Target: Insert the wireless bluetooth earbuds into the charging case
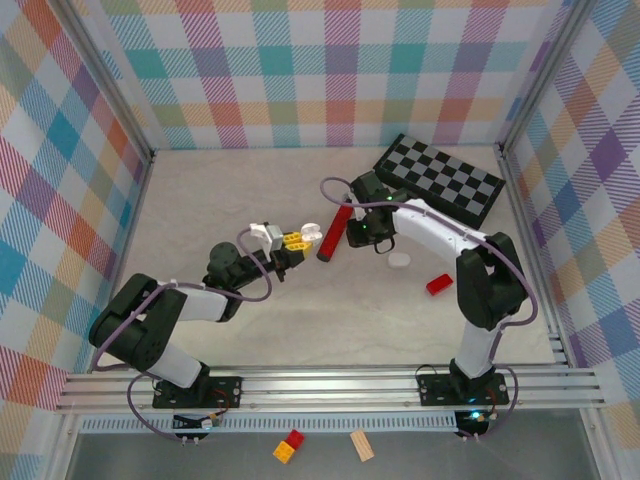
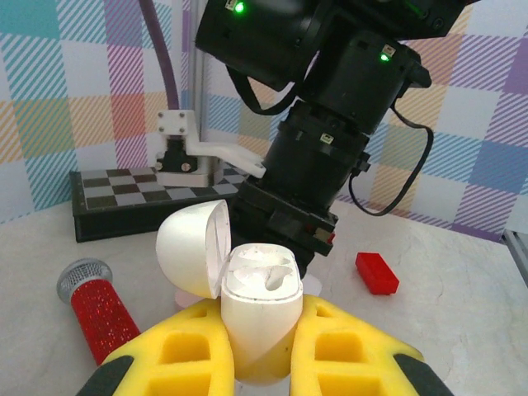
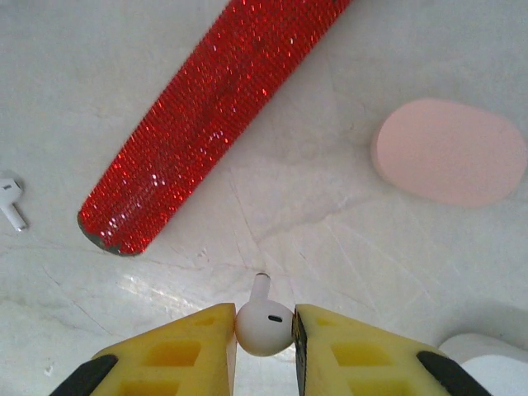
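On a pale marbled table [image 1: 200,200] walled by pastel checked panels [image 1: 300,70], a white earbud [image 3: 262,323] is pinched in the right claw [image 3: 265,338], its stem pointed out along the fingers, while the charging case [image 2: 256,305], lid swung open, is clamped in the left claw [image 2: 260,351].

On my pale table [image 1: 220,190] lie 1 chessboard [image 1: 440,178] far right, 1 red glitter microphone [image 1: 333,233] centre, 1 red block [image 1: 439,285] near right, and 1 white earbud [image 3: 10,198].
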Motion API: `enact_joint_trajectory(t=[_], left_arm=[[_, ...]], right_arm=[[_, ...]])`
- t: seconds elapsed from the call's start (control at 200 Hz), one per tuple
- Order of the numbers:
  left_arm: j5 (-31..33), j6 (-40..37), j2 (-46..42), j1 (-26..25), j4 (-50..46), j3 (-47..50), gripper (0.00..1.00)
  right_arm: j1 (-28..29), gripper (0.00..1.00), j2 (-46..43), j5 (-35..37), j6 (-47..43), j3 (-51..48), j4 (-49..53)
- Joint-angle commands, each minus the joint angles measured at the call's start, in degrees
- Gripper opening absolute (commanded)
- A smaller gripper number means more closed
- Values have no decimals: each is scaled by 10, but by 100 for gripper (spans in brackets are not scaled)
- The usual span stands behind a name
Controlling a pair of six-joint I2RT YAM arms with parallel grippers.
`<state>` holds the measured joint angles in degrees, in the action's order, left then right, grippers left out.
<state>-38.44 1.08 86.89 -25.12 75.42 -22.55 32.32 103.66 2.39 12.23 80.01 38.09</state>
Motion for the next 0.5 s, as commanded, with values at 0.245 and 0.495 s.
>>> enact_joint_trajectory(t=[0.245, 0.495], left_arm=[[0, -2, 18, -7, 23, -8, 0], [13, -47, 61, -23, 24, -32, 0]], right_arm=[[-2, 26, -27, -19, -1, 0, 2], [-2, 26, -75, -51, -3, 10, 53]])
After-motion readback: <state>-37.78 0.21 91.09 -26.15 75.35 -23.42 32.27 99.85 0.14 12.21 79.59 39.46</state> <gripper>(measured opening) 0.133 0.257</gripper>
